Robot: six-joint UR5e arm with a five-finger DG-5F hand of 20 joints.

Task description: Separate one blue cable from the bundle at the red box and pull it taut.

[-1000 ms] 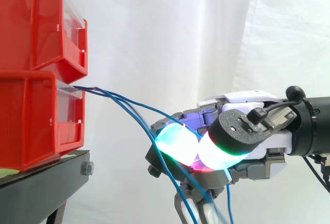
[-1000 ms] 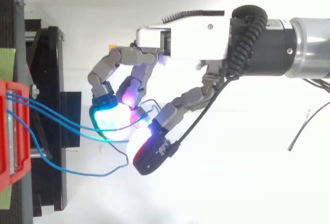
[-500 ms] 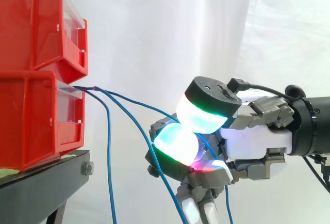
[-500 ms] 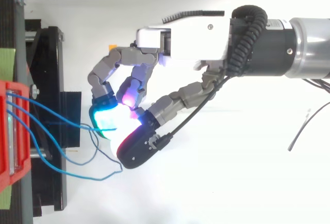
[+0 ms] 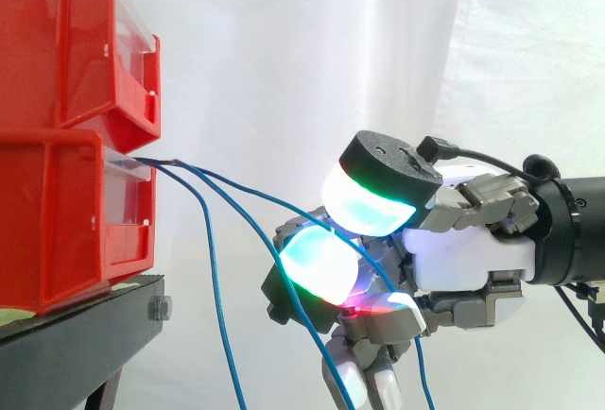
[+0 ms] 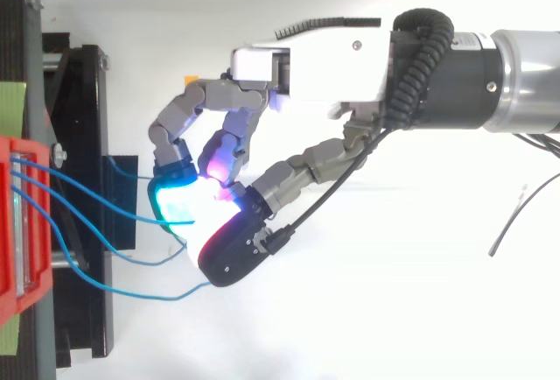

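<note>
Several thin blue cables [image 5: 248, 190] leave the clear front of the lower red box [image 5: 76, 212] and fan out to the right. My hand [image 5: 463, 259] hangs level with that box, a short way off it, fingers curled. Its thumb pad [image 5: 373, 195] lies over a cyan fingertip [image 5: 317, 264], and one blue cable runs between them, then drops behind the hand. A second cable crosses under the cyan pad. A third hangs slack [image 5: 217, 297] from the box. From above, the cables [image 6: 87, 190] run from the red box [image 6: 17, 222] to the hand [image 6: 315, 52].
A second red box [image 5: 76, 42] is stacked on the lower one. Both rest on a black stand [image 5: 85, 325], whose frame [image 6: 83, 135] lies just left of the fingertips. A white curtain [image 5: 312, 70] hangs behind.
The thumb has swung from beside the cyan fingertip to on top of it and closed down. One cable has dropped free and now hangs slack from the box, swinging slightly right.
</note>
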